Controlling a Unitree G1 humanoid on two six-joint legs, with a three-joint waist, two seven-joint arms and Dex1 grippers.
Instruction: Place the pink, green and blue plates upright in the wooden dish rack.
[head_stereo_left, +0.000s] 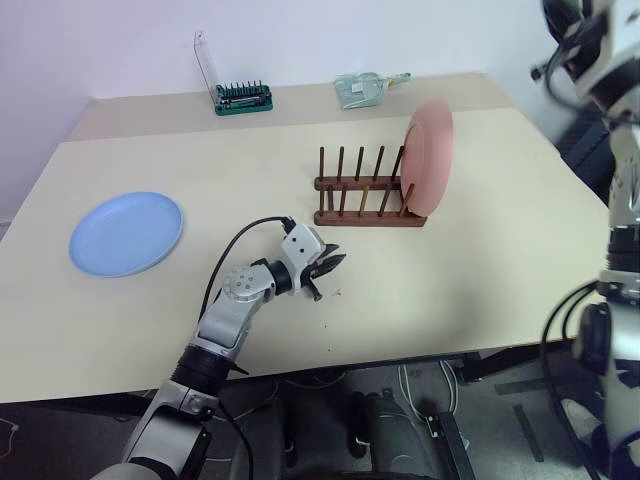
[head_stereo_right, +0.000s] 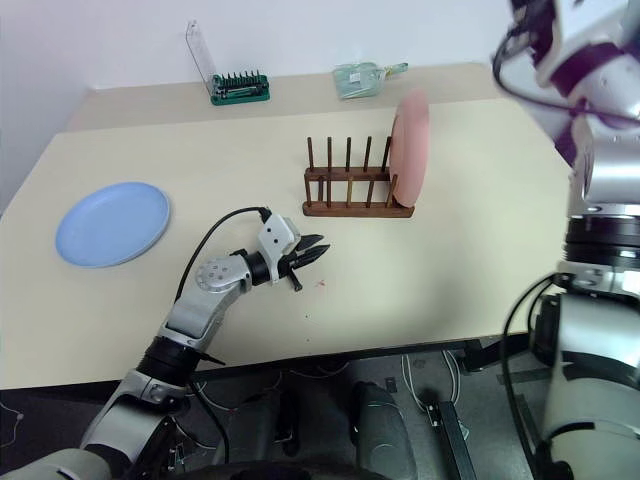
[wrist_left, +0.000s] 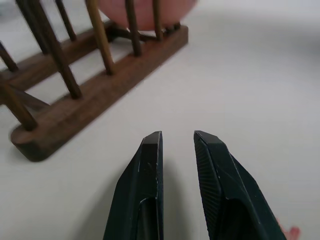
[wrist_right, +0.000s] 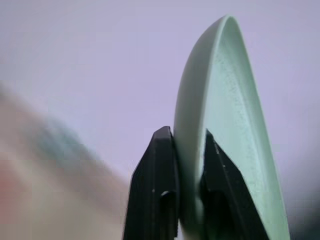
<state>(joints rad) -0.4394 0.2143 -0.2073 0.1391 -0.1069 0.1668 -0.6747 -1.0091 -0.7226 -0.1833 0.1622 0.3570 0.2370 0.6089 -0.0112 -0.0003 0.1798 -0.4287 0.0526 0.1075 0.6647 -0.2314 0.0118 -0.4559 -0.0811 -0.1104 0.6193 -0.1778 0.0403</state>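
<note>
Nearest me, my left end effector (head_stereo_left: 322, 273) hangs low over the worktop (head_stereo_left: 480, 250), fingers (wrist_left: 145, 170) a narrow gap apart with nothing between them. Just ahead of it stands the rack (head_stereo_left: 368, 192), whose end slot farthest from this end effector already holds the pink plate (head_stereo_left: 429, 156) upright. The blue plate (head_stereo_left: 126, 232) lies flat, well off to this end effector's left. My right end effector (wrist_right: 187, 145) is clamped on the rim of the green plate (wrist_right: 225, 125), held edge-up. I judge the second plate to be the step in hand: next I must line its edge with a free slot beside the pink plate and lower it between the pegs before letting go.
</note>
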